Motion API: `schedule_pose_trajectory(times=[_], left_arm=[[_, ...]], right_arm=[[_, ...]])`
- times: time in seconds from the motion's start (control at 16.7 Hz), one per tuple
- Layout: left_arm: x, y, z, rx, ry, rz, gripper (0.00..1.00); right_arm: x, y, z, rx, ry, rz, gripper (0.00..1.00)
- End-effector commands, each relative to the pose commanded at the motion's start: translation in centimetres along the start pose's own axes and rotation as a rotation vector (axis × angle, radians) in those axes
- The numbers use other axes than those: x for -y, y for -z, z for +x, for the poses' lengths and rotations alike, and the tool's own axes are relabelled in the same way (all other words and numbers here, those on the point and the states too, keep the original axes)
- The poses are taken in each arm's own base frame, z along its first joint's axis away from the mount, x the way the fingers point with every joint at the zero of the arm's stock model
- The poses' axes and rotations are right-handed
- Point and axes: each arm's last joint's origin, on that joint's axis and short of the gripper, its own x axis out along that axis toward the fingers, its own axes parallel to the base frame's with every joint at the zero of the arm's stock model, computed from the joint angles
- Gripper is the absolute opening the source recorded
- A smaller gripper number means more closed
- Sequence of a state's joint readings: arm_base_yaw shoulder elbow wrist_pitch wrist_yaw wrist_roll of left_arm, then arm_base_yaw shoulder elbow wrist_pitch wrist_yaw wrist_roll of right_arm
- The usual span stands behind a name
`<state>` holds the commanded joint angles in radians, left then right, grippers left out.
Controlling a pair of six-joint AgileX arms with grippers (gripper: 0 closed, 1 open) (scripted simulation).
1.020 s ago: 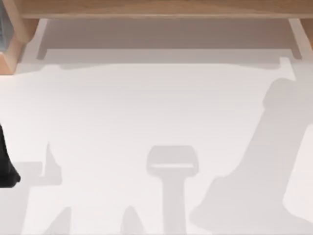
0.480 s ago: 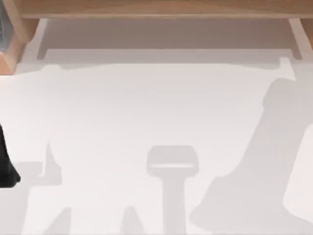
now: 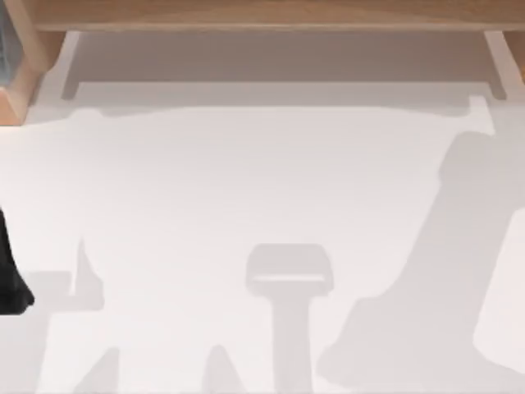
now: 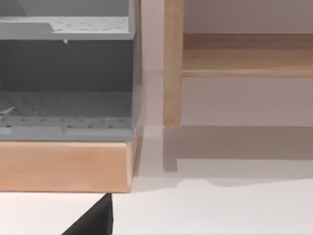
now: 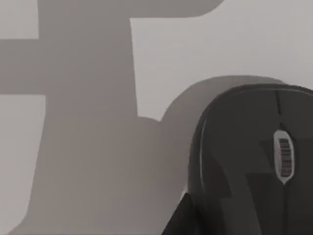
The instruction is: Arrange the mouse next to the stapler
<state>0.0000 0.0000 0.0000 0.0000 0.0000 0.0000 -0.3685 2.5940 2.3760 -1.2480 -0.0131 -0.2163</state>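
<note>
Directly beneath our right wrist camera, the dark mouse [image 5: 254,161] lies on the pale surface [image 5: 220,39], its scroll wheel [image 5: 283,156] facing up. A dark wedge beside it may be part of our right hand; we cannot tell whether that hand is wide or narrow. To do this step well, we judge that the hand should centre over the mouse body and close across its flanks, not its wheel. At the top view's left edge, a dark shape [image 3: 10,279] is probably our left arm; that hand's state is also unclear to us. Farther off, the left wrist view shows a grey tray [image 4: 66,78] on a wooden base [image 4: 63,166] and a wooden shelf [image 4: 244,54].
</note>
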Motion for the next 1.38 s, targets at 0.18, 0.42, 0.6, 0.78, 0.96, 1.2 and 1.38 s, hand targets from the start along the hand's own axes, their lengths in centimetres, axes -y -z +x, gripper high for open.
schedule_pose_trajectory(times=[0.18, 0.42, 0.6, 0.78, 0.96, 1.2, 1.38], left_arm=[[0.0, 0.0, 0.0, 0.000, 0.000, 0.000, 1.00], [0.0, 0.0, 0.0, 0.000, 0.000, 0.000, 1.00], [0.0, 0.0, 0.0, 0.000, 0.000, 0.000, 1.00], [0.0, 0.0, 0.0, 0.000, 0.000, 0.000, 1.00], [0.0, 0.0, 0.0, 0.000, 0.000, 0.000, 1.00], [0.0, 0.0, 0.0, 0.000, 0.000, 0.000, 1.00], [0.0, 0.0, 0.0, 0.000, 0.000, 0.000, 1.00]], right_arm=[[0.4, 0.5, -2.1, 0.017, -0.009, 0.009, 0.00], [0.5, 1.8, -6.5, 0.085, -0.030, 0.009, 0.00], [-0.4, 3.2, -10.9, 0.180, -0.042, -0.014, 0.00], [-1.1, 5.5, -14.7, 0.261, -0.049, -0.040, 0.00], [-1.4, 8.4, -16.7, 0.298, -0.049, -0.056, 0.00], [-1.4, 12.8, -16.6, 0.287, -0.038, -0.067, 0.00], [-1.3, 16.1, -14.9, 0.243, -0.026, -0.076, 0.00]])
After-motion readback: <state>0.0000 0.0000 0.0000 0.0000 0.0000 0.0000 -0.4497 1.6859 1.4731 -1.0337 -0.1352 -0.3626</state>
